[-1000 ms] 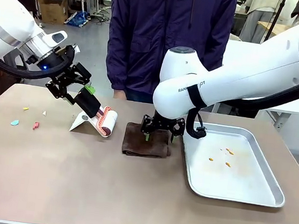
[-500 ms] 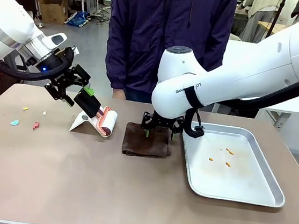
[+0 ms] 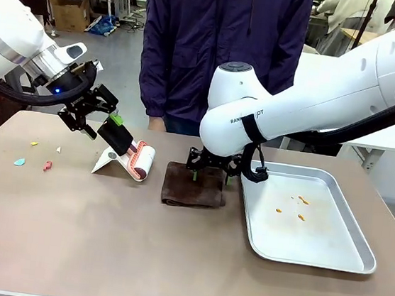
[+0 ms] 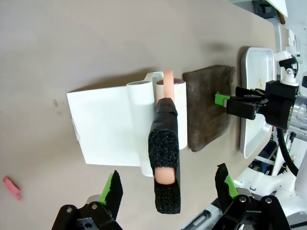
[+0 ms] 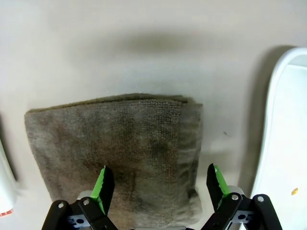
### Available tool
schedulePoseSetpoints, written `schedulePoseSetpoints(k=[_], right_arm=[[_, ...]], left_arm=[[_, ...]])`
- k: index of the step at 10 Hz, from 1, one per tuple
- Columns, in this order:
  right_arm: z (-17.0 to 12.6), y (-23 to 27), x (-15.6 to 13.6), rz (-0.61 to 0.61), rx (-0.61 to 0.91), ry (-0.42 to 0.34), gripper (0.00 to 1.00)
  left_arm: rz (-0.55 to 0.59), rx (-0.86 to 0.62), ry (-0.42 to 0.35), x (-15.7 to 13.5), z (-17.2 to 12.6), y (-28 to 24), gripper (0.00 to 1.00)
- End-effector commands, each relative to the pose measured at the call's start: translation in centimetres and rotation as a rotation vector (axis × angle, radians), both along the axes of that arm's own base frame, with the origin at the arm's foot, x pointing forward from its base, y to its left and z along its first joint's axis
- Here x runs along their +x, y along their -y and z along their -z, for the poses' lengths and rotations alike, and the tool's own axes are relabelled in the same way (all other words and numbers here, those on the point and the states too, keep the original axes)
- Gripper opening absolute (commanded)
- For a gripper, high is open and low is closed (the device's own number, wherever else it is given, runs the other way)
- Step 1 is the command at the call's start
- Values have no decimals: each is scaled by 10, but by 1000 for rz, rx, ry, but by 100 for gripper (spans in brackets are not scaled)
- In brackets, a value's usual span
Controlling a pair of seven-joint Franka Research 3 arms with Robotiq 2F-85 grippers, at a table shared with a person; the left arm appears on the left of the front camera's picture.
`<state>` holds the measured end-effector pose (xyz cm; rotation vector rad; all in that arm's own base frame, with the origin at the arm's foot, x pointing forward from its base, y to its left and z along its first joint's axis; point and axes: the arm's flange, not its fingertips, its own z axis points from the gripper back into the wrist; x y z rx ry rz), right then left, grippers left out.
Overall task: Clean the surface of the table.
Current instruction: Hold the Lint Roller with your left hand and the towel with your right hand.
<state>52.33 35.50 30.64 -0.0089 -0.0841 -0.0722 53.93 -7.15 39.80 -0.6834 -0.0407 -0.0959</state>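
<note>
Work surface: large rectangular beige-brown matte table point(image 3: 100, 251), near half bare and unmarked. Status, judged: cleaning partly done at most. A few orange scraps point(image 3: 303, 200) lie in the rectangular silver metal tray point(image 3: 316, 236) on the robot's right side, while small blue, red, yellow and white scraps point(image 3: 47, 166) lie uncollected on the table's left side, well apart from the tray. Folded dark brown terry cloth point(image 3: 192, 190): flat on the table, just beside the tray's left rim, not gripped. Right gripper point(image 3: 210, 181): pointed straight down over the cloth's far part, jaws spread wide with one green pad over it and the other just past its right edge; whether the tips touch the fabric cannot be told. Lint roller with pink-and-white drum point(image 3: 139, 159): resting on its white folded stand point(image 3: 109, 161), just left of the cloth. Left gripper point(image 3: 103, 121): tilted down from the left, jaws wide apart to either side of the roller's black-wrapped handle point(image 4: 164, 158), pads apart from it, nothing held. Left to do, judged: close on a tool, then sweep up the left-side scraps. Far edge: person in a dark blue jacket point(image 3: 223, 51), standing behind the table.
</note>
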Motion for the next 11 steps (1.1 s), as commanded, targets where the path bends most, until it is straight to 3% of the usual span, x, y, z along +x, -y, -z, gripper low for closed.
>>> schedulePoseSetpoints(k=[1,2,3,4,5,6,7,9,11], right_arm=[[-1,-7,3,39,-21,33,100],[-1,-7,2,45,-19,20,100],[-1,-8,2,50,-16,15,41],[-1,-8,1,47,-5,19,41],[-2,-8,0,44,-2,20,0],[-1,-8,0,52,-3,16,39],[0,-8,1,61,-1,13,0],[0,-7,0,56,-2,9,0],[0,-7,0,51,-1,4,0]], left_arm=[[-38,-6,23,-2,2,-1,100],[-44,-2,38,-2,2,-1,42],[-45,-6,53,-3,2,-2,40],[-44,-2,56,-3,2,-2,0],[-41,-2,48,-3,3,-2,0],[-35,3,45,-3,4,-3,0],[-32,4,45,-3,4,-3,14],[-37,3,56,-4,3,-4,0],[-44,-1,67,-5,3,-4,0]])
